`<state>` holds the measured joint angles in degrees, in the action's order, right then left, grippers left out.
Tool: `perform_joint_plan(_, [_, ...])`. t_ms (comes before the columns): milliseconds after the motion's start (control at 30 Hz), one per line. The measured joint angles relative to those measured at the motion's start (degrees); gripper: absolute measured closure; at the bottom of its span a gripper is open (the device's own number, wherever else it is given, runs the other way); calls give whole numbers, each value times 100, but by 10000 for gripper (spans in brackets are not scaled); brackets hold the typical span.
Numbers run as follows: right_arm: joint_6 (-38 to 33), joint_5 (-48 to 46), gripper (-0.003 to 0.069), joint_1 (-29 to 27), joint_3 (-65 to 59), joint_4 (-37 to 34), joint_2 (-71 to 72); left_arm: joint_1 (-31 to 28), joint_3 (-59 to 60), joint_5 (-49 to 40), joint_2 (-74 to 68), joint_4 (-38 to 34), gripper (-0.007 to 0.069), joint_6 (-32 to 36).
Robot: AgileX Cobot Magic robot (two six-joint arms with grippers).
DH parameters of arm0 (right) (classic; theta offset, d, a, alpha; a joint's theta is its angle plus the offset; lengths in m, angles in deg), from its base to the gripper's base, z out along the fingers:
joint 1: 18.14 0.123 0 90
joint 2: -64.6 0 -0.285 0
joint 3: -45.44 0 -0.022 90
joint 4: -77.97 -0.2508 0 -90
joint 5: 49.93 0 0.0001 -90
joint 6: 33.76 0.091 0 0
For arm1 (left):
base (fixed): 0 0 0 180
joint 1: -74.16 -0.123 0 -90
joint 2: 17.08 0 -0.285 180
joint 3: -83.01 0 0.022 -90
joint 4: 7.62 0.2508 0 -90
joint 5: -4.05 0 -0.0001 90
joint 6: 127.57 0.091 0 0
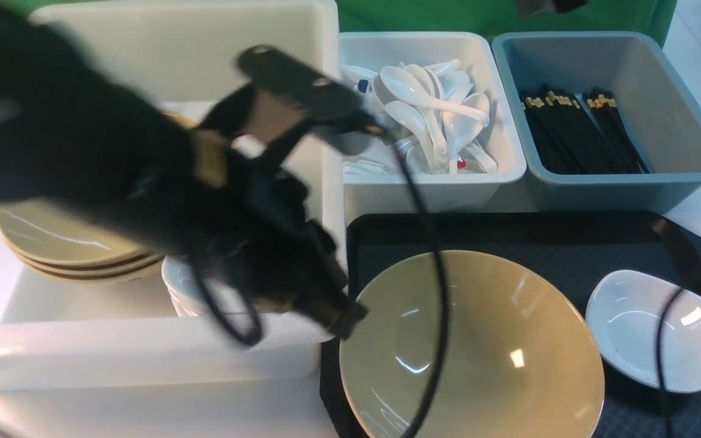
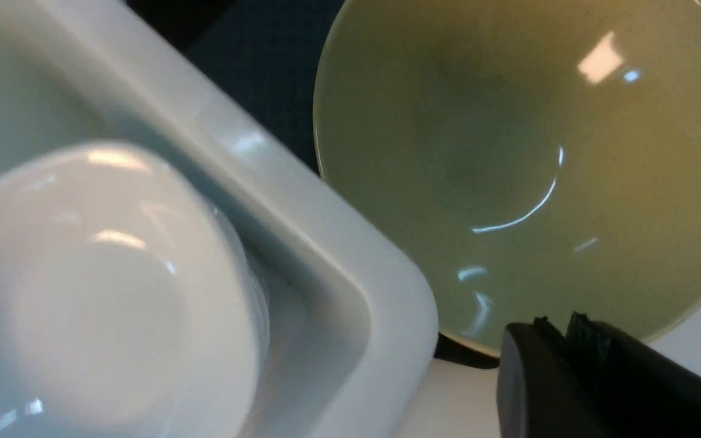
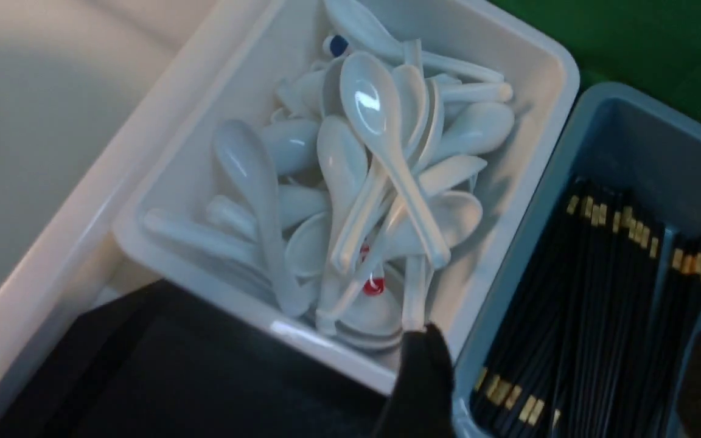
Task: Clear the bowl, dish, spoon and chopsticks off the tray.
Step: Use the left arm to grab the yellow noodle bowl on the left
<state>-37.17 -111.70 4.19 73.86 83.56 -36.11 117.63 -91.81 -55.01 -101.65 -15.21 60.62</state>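
The mustard-tan bowl (image 1: 496, 347) stands empty on the black tray (image 1: 539, 237), at its front left. The small white dish (image 1: 655, 328) sits on the tray to the bowl's right. My left gripper (image 1: 350, 321) is shut and empty, its tips at the bowl's left rim, beside the big white tub's corner. In the left wrist view the gripper (image 2: 560, 323) is by the rim of the bowl (image 2: 521, 152). My right gripper (image 3: 566, 371) is open and empty over the grey-blue tub of black chopsticks (image 3: 600, 292). No spoon or chopsticks show on the tray.
A big white tub (image 1: 143, 359) on the left holds stacked tan bowls (image 1: 64, 243) and stacked white dishes (image 2: 101, 292). Behind the tray stand a white tub of spoons (image 1: 429, 115) and a grey-blue tub of chopsticks (image 1: 582, 134). Cables hang across the bowl and dish.
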Motion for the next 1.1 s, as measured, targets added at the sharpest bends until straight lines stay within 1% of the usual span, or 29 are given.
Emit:
perform_joint_plan(33, [-1,0,123,43,-388,-6,415,0,-195,0,-306,-66,535,201])
perform_joint_plan(67, [47,31,132,75,-876,-28,909,0,-500,7,-645,-142,477,476])
perform_joint_plan(133, [69,111,139,95,-1411,-33,1422,0,-830,28,-1060,-187,404,657])
perform_joint_plan(167, [76,130,142,95,-1544,-33,1615,0,-865,27,-1105,-197,384,666])
perform_joint_plan(200, [92,176,149,102,-2012,-33,2000,0,-1116,27,-1463,-217,314,733])
perform_joint_plan(233, [104,224,153,102,-2406,-33,2374,0,-1288,21,-1686,-216,263,784])
perform_joint_plan(267, [104,221,154,102,-2470,-33,2374,0,-1354,15,-1733,-216,254,804])
perform_joint_plan(300, [126,263,160,102,-2853,-33,2792,0,-1573,-1,-2047,-211,184,938])
perform_joint_plan(400, [199,319,169,102,-3757,-33,3560,0,-1952,-7,-2678,-68,103,1380])
perform_joint_plan(500, [241,319,170,102,-4471,-33,4071,0,-2268,-11,-3279,118,76,1665])
perform_joint_plan(667, [341,319,170,102,-5226,-33,4482,0,-2622,20,-3990,418,79,1702])
perform_joint_plan(767, [384,314,170,102,-5459,-33,4551,0,-2715,135,-4294,540,108,1623])
perform_joint_plan(833, [384,317,170,102,-5496,-33,4551,0,-2717,147,-4400,554,143,1551])
perform_joint_plan(900, [391,330,170,102,-5524,-33,4551,0,-2717,123,-4458,513,211,1512])
perform_joint_plan(933, [391,353,170,102,-5524,-33,4551,0,-2717,94,-4461,445,278,1493])
perform_joint_plan(967, [383,371,170,102,-5524,-33,4551,4,-2722,66,-4461,407,317,1466])
perform_joint_plan(1000, [341,395,170,102,-5524,-33,4551,4,-2763,-14,-4451,351,392,1473])
perform_joint_plan(1100, [341,412,176,102,-5524,-33,4551,-6,-2933,-338,-4331,53,510,1330])
